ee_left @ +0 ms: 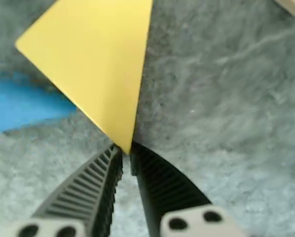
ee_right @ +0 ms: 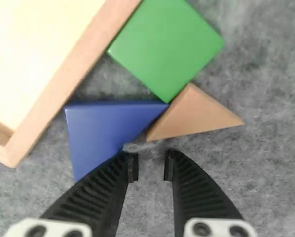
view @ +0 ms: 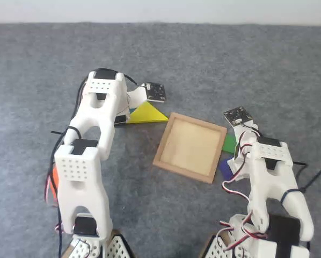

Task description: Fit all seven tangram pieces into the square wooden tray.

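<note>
– Where's the tray (view: 165, 140)?

– Near the middle of the tabletop (view: 230, 64), turned a little askew. Every piece I can make out lies outside it, flat on the grey surface.

– And the left pincer (ee_left: 123, 150)?

– Low over the tabletop, off the tray's corner that faces the far-left corner of the tabletop. Its jaws are drawn almost together, with only a thin slit between them. The sharp corner of the yellow triangle (view: 146, 113) sits right at the tips. Whether they actually nip that corner, I cannot tell.

– Anything next to the yellow one?

– A light blue piece (ee_left: 19, 106), touching it on the side away from the tray. There's also an orange piece (view: 53, 180) on the left side of the tabletop, half hidden under the left arm.

– The right pincer (ee_right: 148, 165)?

– Spread a little and holding nothing. It hangs beside the tray's right side, towards the near edge of the tabletop, with its tips just short of the spot where the dark blue triangle (ee_right: 105, 131) meets the tan triangle (ee_right: 194, 116).

– And the green square (ee_right: 165, 47)?

– Just beside the tray's right rim. One corner touches the tan triangle, and the dark blue triangle lies between it and the pincer.
</note>
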